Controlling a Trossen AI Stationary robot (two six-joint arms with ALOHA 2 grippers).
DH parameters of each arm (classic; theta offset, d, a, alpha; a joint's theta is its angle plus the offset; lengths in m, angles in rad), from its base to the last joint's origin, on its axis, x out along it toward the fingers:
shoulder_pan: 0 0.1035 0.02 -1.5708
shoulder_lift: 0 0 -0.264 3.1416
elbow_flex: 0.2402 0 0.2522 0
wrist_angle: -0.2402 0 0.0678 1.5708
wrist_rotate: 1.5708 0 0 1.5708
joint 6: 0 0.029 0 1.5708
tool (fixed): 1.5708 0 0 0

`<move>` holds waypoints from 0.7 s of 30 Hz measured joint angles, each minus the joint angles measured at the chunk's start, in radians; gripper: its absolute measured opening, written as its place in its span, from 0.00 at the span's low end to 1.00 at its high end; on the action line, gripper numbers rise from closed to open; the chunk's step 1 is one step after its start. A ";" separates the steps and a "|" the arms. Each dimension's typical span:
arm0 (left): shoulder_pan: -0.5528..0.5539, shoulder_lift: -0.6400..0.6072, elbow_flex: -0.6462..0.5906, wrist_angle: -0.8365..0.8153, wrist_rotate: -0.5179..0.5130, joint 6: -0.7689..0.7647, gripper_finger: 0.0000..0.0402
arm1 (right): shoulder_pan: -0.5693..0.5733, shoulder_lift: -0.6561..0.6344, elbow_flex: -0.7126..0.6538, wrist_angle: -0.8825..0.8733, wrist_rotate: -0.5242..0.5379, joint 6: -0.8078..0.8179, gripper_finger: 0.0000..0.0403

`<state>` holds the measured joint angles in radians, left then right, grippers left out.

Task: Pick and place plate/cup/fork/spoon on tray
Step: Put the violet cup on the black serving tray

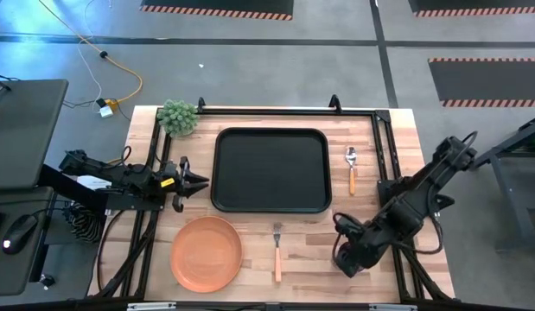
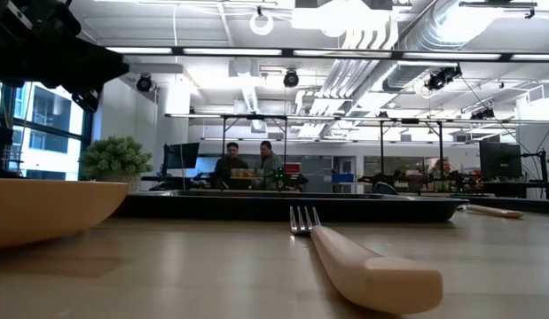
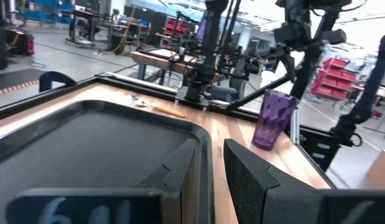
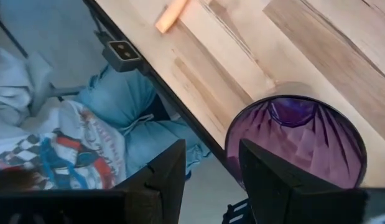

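Nearest the low camera lies the orange-handled metal fork (image 2: 363, 266). At lower right of the high view, the right gripper (image 1: 347, 257) hangs spread-fingered over the purple translucent cup (image 4: 298, 140), holding nothing. At mid left, the left gripper (image 1: 198, 180), fingers slightly parted and empty, faces the black rectangular tray (image 1: 270, 169).

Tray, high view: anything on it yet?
No. The tray is bare; the plate, fork and spoon lie on the table around it.

You get bright, even light from ceiling strips; shadows stay soft. In the low view the near fork (image 2: 372, 266) handle and plate (image 2: 43, 208) blur.
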<state>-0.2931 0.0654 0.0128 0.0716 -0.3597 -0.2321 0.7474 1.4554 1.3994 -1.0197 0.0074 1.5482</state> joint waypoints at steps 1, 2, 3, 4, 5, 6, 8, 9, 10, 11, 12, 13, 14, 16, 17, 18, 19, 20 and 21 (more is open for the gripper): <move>0.000 0.000 0.000 0.000 -0.003 0.000 0.19 | 0.000 0.007 0.000 0.000 0.000 0.000 0.35; 0.000 0.000 0.000 0.000 -0.004 0.000 0.19 | 0.000 0.013 0.000 0.000 0.000 0.000 0.35; 0.000 0.000 0.000 0.000 -0.004 0.000 0.19 | 0.000 0.019 0.000 0.000 0.000 0.000 0.35; 0.000 0.000 0.000 0.000 -0.004 0.000 0.19 | 0.000 0.026 0.000 0.000 0.000 0.000 0.35; 0.000 0.000 0.000 0.000 -0.004 0.000 0.19 | 0.000 0.032 0.000 0.000 0.000 -0.001 0.35; 0.000 0.000 0.000 0.000 -0.004 0.000 0.19 | 0.000 0.037 0.000 0.000 0.000 -0.001 0.35; 0.000 0.000 0.000 0.000 -0.004 0.000 0.19 | 0.000 0.046 0.000 0.000 0.000 -0.001 0.35; 0.000 0.000 0.000 0.000 -0.004 0.000 0.19 | 0.000 0.050 0.000 0.000 0.000 -0.002 0.35; 0.000 0.000 0.000 0.000 -0.004 0.000 0.19 | 0.000 0.054 0.000 -0.001 0.000 -0.002 0.35; 0.000 0.000 0.000 0.000 -0.004 0.000 0.19 | 0.000 0.058 0.000 -0.003 0.000 -0.002 0.35; 0.000 0.000 0.000 0.000 -0.004 0.000 0.19 | 0.000 0.062 0.000 -0.004 0.001 -0.002 0.35; 0.000 0.000 0.000 0.000 -0.004 0.000 0.19 | 0.000 0.066 0.000 -0.004 0.001 -0.003 0.35; 0.000 0.000 0.000 0.000 -0.004 0.000 0.19 | 0.000 0.071 0.000 -0.004 0.001 -0.003 0.35; 0.000 0.000 0.000 0.000 -0.004 0.000 0.19 | 0.000 0.081 0.000 -0.004 0.001 -0.003 0.35; 0.000 0.000 0.000 0.000 -0.004 0.000 0.19 | 0.000 0.088 0.000 -0.004 0.000 -0.003 0.35; 0.000 0.000 0.000 0.000 -0.004 0.000 0.19 | 0.000 0.097 0.000 -0.004 0.000 -0.003 0.35; 0.000 0.000 0.000 0.000 -0.004 0.000 0.19 | 0.000 0.105 0.000 -0.004 -0.001 -0.003 0.35; 0.000 0.000 0.000 0.000 -0.004 0.000 0.19 | 0.000 0.112 0.000 -0.005 -0.003 -0.003 0.35; 0.000 0.000 0.000 0.000 -0.004 0.000 0.19 | 0.000 0.119 0.000 -0.006 -0.005 -0.003 0.35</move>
<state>-0.2928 0.0654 0.0128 0.0715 -0.3634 -0.2325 0.7471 1.5740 1.3994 -1.0257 0.0025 1.5448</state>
